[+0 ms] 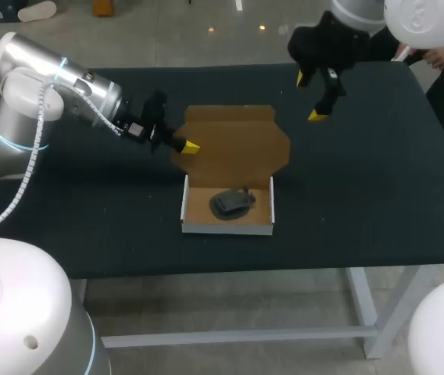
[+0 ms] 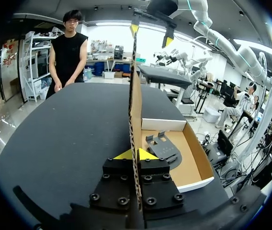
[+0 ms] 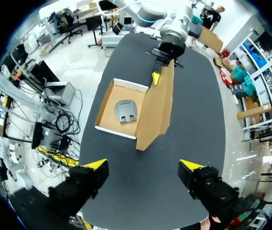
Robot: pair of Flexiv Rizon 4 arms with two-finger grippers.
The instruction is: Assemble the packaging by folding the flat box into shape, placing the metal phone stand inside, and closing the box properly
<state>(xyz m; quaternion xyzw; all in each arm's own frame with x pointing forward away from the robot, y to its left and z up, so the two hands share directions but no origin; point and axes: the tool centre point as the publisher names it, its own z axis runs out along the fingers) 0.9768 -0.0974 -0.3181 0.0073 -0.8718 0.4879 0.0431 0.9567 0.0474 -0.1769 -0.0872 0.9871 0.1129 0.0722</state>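
The cardboard box [image 1: 227,209] stands folded at the table's middle, its white-walled tray open upward. The dark metal phone stand [image 1: 231,203] lies inside the tray. The brown lid [image 1: 238,141] is raised upright behind the tray. My left gripper [image 1: 191,147] is shut on the lid's left edge. In the left wrist view the lid [image 2: 135,96] runs edge-on between the yellow tips of the left gripper [image 2: 136,154], with the stand [image 2: 162,148] beside it in the tray. My right gripper [image 1: 309,97] hangs open and empty above the table, behind and right of the box. The right wrist view looks down past the right gripper [image 3: 145,165] on the lid [image 3: 155,108] and stand [image 3: 125,110].
The black table [image 1: 363,172] carries only the box. Bare cloth lies on every side of the box, widest to the right. The table's front edge runs just below the tray.
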